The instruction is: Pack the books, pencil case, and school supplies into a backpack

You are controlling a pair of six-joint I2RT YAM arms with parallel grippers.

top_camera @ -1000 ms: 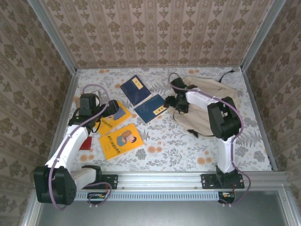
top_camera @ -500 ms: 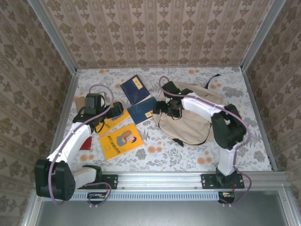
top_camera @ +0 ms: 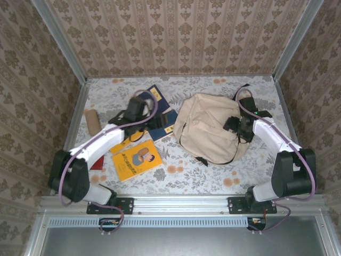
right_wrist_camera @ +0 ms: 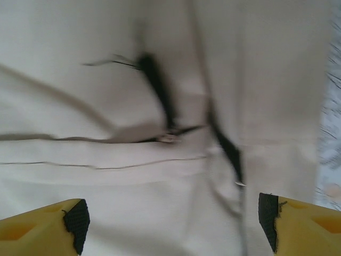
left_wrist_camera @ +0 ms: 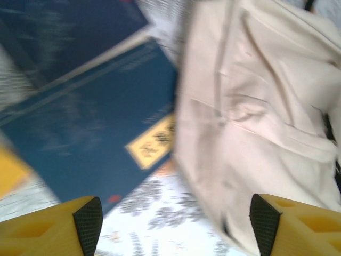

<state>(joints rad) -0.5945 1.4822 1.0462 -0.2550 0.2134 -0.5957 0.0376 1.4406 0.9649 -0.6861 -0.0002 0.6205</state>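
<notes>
Navy books (top_camera: 158,95) partly hidden under left arm (top_camera: 101,141), backpack (left_wrist_camera: 256,106) blurred, cut off at frame edge, label text (left_wrist_camera: 152,146) unreadable

Bright even light; both wrist views motion-blurred.

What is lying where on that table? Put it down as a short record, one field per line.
backpack: lying on the table, right of the books
navy books: two, by the backpack's left edge, outside it
yellow books: two, nearer the arm bases, one partly under the left arm
pencil case: on the table, far left
left hand: open, over a navy book, holding nothing
right hand: open, over the backpack's fabric, holding nothing
</notes>
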